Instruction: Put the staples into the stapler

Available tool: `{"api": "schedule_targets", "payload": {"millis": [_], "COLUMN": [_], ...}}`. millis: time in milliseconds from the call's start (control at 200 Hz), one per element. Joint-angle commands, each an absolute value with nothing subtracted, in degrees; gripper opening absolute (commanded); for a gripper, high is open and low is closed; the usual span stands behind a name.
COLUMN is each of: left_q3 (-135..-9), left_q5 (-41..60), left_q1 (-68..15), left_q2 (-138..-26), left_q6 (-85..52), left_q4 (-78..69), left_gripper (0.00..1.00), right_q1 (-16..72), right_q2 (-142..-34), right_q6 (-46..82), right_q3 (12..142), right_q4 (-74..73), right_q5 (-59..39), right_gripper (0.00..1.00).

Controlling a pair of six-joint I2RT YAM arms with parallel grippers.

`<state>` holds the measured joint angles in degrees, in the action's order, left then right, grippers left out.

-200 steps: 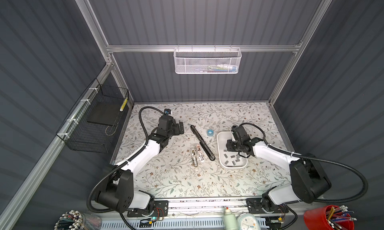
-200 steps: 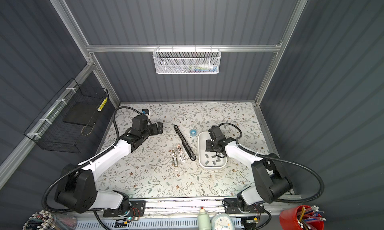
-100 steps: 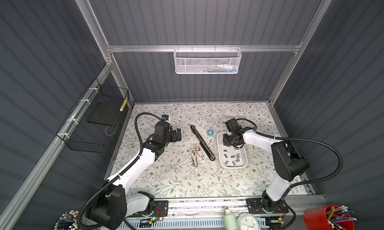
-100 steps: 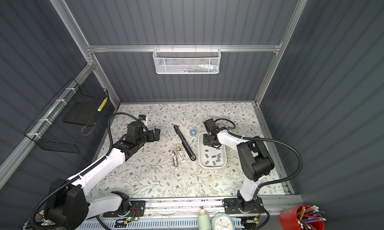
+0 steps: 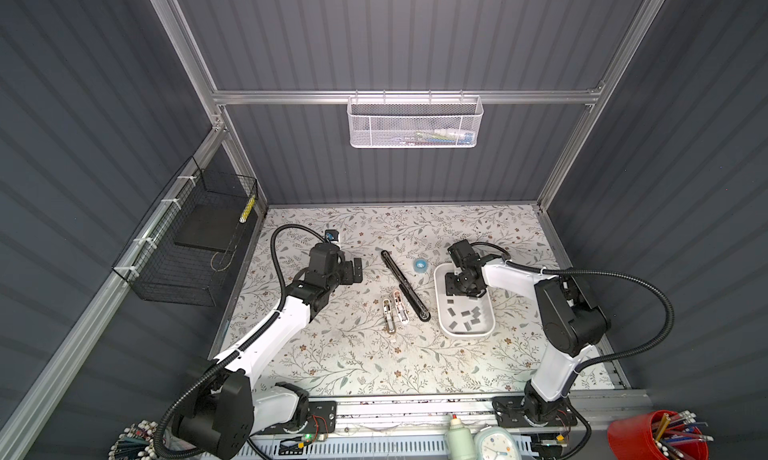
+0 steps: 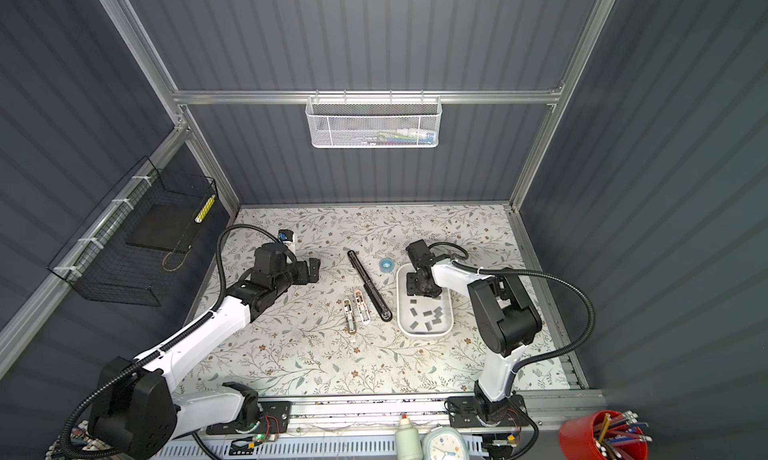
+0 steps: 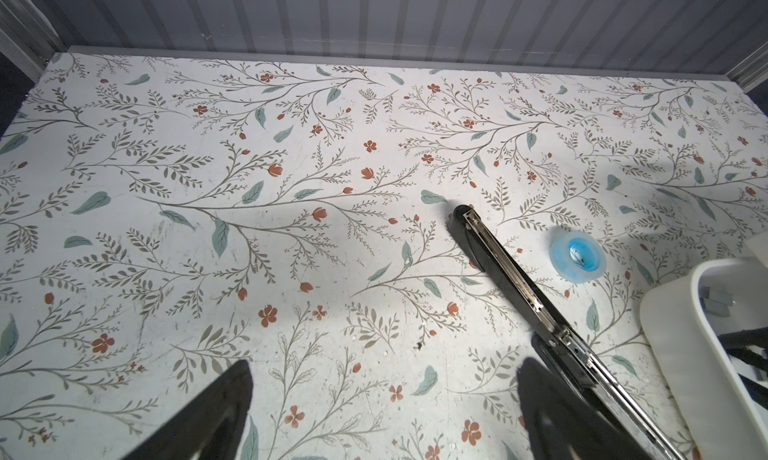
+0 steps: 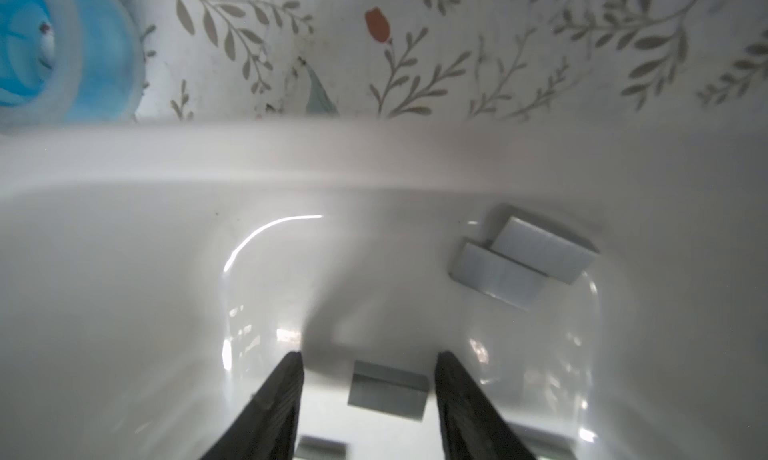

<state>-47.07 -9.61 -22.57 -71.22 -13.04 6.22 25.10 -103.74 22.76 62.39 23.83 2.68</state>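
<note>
Right gripper [image 8: 370,356] has reached the tray's [image 8: 374,158] far end, jaws widening astride one staples strip [image 8: 388,389] for pickup; left gripper's [image 7: 384,366] jaws gape empty.

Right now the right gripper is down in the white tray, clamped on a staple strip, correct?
Not clamped. The right wrist view shows the right gripper down in the white tray, but its jaws stand open, with a gap either side of the staple strip between them.

A glossy white plastic tray [image 8: 374,158] holds matt grey metal staples [image 8: 540,250]; the black stapler [image 7: 509,270] shows a shiny metal rail.
</note>
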Motion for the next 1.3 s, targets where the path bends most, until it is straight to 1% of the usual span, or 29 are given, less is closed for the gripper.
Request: {"api": "schedule_targets", "payload": {"millis": [0,160,330,740,805,1011,1121,1291], "left_q3": [-47.8,-48.2,-48.3,-46.8,-46.6,-46.4,-46.4,-46.4], "left_q5": [-9.9,-9.7,-9.4,-9.5,-9.4,-9.5,-9.6,-10.5], "left_q1": [-22.8,-22.8,-22.8,-22.8,-22.8,-22.8,-22.8,-22.8], "left_q2": [-70.6,-70.5,-70.5,-68.0,-67.8,-67.3,-66.7,-65.9], "left_q6": [-11.8,-11.7,-11.7,-12.0,-12.1,-12.3,-12.4,-12.4], "left_q4": [5.1,5.0,4.8,4.6,4.7,5.2,5.5,6.1], "left_gripper": [1.00,1.00,1.00,1.00,1.00,1.00,1.00,1.00], "right_q1": [24.8,24.9,24.9,26.9,27.7,28.2,28.2,28.2], "right_q2": [-104.4,-103.4,-101.8,-98.6,-98.5,-98.2,-98.9,-100.9], "right_q6": [22.1,22.1,22.5,25.9,25.8,26.0,24.6,22.5], "right_q3": [63.5,62.8,61.1,57.3,57.8,60.3,62.1,64.8], "right_q4": [25.3,25.8,25.9,25.3,25.7,30.3,31.7,30.9], "right_q5": [2.4,2.2,-0.9,-4.7,-3.4,6.3,9.7,8.8], "right_gripper": [0.56,0.56,0.57,0.55,0.54,0.53,0.58,0.63]}}
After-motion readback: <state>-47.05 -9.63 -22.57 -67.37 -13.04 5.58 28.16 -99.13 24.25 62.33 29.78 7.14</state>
